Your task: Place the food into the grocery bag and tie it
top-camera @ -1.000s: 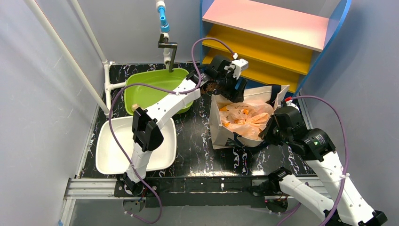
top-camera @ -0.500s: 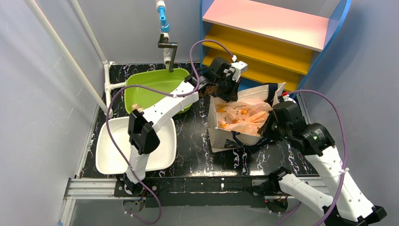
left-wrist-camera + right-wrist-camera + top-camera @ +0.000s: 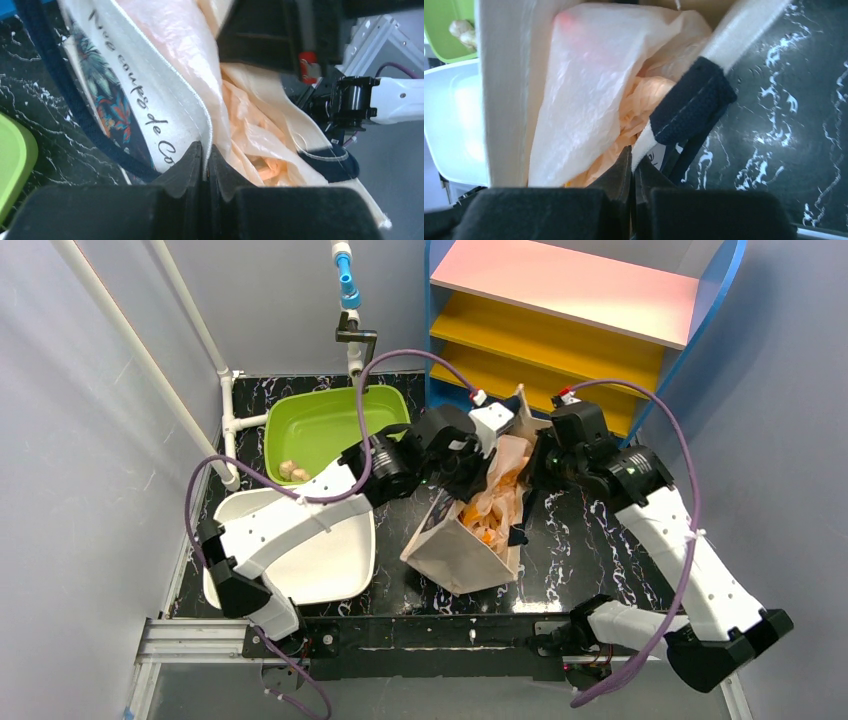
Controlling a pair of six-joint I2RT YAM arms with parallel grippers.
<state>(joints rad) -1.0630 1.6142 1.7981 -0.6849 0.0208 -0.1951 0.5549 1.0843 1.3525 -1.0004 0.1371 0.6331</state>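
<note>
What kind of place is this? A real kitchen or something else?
Probably a robot test cell dressed as a small kitchen, not a real one: a green basin under a tap, a brightly coloured shelf, and plain grey walls close around the black table.

Some of the food lies in view inside the crumpled grocery bag (image 3: 584, 90) (orange pieces show in its mouth).

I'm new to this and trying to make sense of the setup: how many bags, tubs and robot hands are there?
Bags: 2 (canvas tote, plastic bag)
Tubs: 2 (green tub, white tub)
Hands: 2 (left hand, right hand)
Total: 6
</note>
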